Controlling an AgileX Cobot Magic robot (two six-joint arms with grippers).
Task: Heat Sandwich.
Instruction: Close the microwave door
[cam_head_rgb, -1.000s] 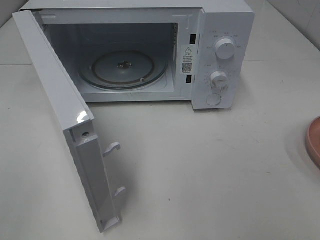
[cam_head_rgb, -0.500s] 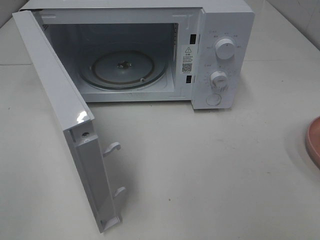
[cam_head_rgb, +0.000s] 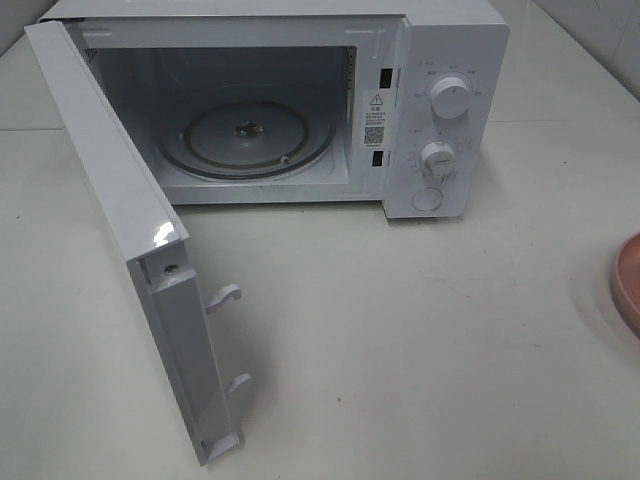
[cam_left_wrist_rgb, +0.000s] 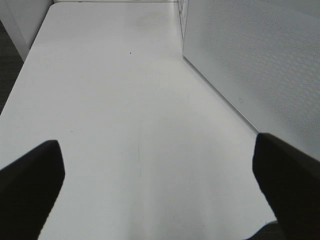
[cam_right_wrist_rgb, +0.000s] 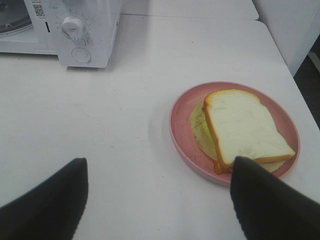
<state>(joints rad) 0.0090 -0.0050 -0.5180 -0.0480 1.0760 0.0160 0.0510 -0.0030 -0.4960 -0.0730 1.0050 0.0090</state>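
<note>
**Microwave open, sandwich waiting on its plate**

We take the white boxy microwave oven (cam_head_rgb: 300, 100) as our landmark. Its white door (cam_head_rgb: 130, 250) is swung wide, hinged on the side away from the two round white control knobs (cam_head_rgb: 450, 98), and the cavity shows a clear round glass turntable (cam_head_rgb: 245, 138) with nothing on it. The oven stands on a pale white tabletop (cam_head_rgb: 420, 350).

The sandwich (cam_right_wrist_rgb: 242, 127), a slice of pale bread with a tan crust over a green-yellow layer, lies flat on a round pink plate (cam_right_wrist_rgb: 182, 125). We see the plate on the table well off to the knob side of the microwave and nearer the front of the table than the oven's face; in the high view only its pink edge shows at the border of the picture.

Our right gripper (cam_right_wrist_rgb: 155, 200) hangs above the table just short of the plate, its dark fingers spread wide and holding nothing; one finger (cam_right_wrist_rgb: 265, 200) overlaps the plate's near rim in the wrist view, and we cannot tell whether it touches.

Our left gripper (cam_left_wrist_rgb: 157, 185) sits on the hinge side of the microwave, beside the perforated outer face of the open door, fingers parted wide over bare table, gripping nothing.
</note>
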